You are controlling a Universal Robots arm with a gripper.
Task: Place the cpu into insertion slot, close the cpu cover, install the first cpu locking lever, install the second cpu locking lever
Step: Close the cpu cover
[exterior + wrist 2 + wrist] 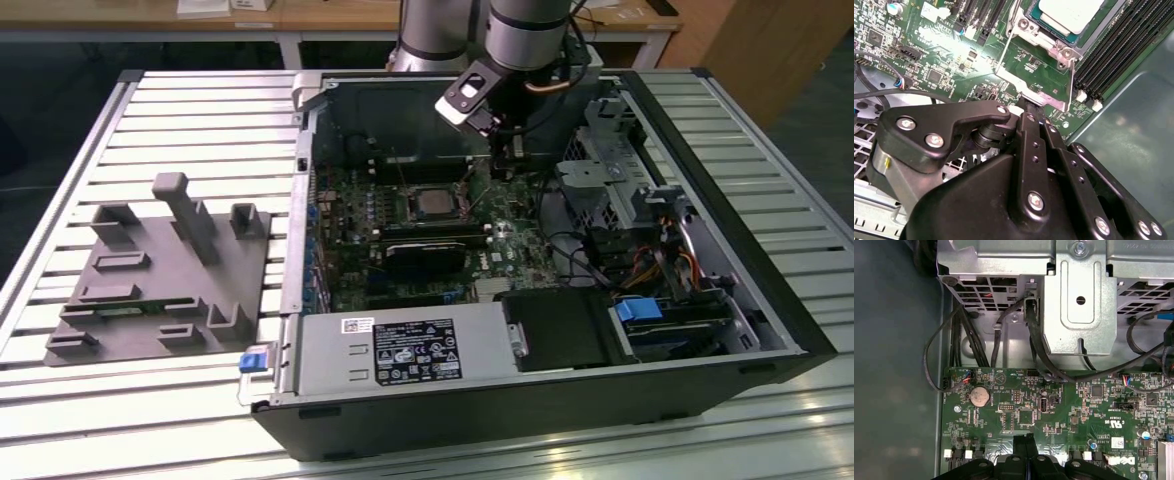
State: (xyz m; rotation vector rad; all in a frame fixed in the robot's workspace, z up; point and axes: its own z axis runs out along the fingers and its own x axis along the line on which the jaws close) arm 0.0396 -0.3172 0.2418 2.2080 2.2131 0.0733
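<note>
Gripper (1029, 112) closed tight at cpu cover (1056, 48) edge; tips hidden, prob. nothing held; cpu (1071, 12) seated.

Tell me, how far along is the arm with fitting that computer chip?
Done: the square silver-grey cpu sits in its socket, with the silvery metal cpu cover still open. In hand: the black gripper, shut, touches the edge of the open cpu cover. Left: latching looks unfinished.

On the table (174, 100), a computer case (534, 410) is laid toward the exterior view's right edge, a fixture plate (134, 290) toward its left. The cpu (431, 203) is seated on the motherboard (354, 215) inside, the gripper (503, 170) just beside it.
</note>
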